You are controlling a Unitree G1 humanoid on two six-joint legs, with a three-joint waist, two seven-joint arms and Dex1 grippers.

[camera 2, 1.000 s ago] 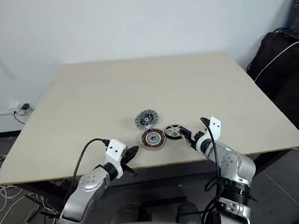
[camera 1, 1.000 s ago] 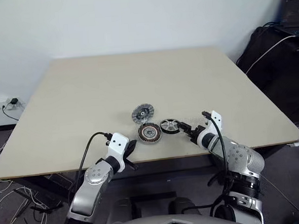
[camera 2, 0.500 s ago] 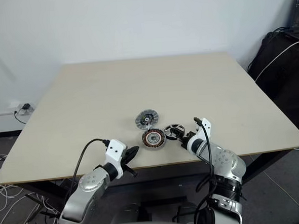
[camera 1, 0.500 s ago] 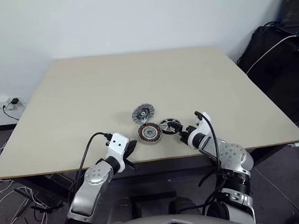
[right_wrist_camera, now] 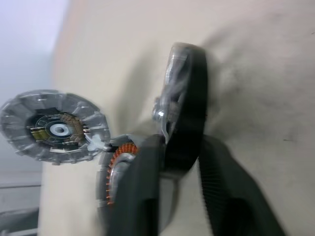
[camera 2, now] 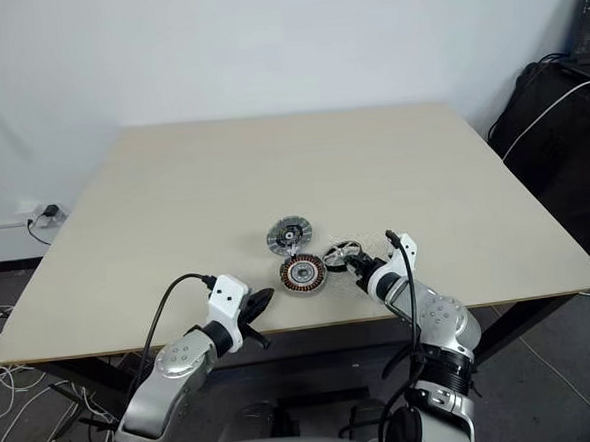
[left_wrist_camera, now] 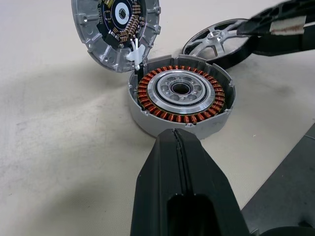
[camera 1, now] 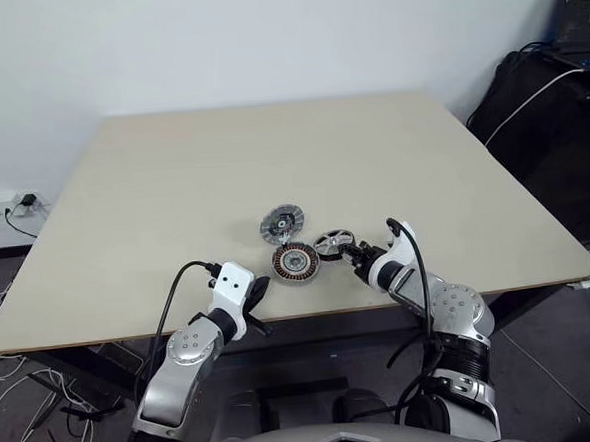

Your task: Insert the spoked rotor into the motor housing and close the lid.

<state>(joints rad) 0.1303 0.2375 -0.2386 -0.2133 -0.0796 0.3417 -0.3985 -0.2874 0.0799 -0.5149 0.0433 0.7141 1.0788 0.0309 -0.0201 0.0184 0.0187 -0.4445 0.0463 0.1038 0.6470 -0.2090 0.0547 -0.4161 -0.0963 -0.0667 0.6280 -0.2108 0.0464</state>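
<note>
The small dark-rimmed spoked rotor (right_wrist_camera: 184, 105) with silvery spokes sits edge-on between the right gripper (camera 1: 355, 252) jaws, which clasp its rim, beside the copper-wound round motor housing (left_wrist_camera: 181, 93) on the beige desk (camera 1: 173, 188). The grey ribbed lid (left_wrist_camera: 115, 29) lies just behind the housing. The left gripper (left_wrist_camera: 178, 147) jaws are clenched, empty, near the housing.

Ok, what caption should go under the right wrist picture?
Right gripper clamps the rotor by its rim, beside the housing and lid.

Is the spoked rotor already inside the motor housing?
No. The spoked rotor is beside the motor housing, whose copper windings are uncovered.
</note>
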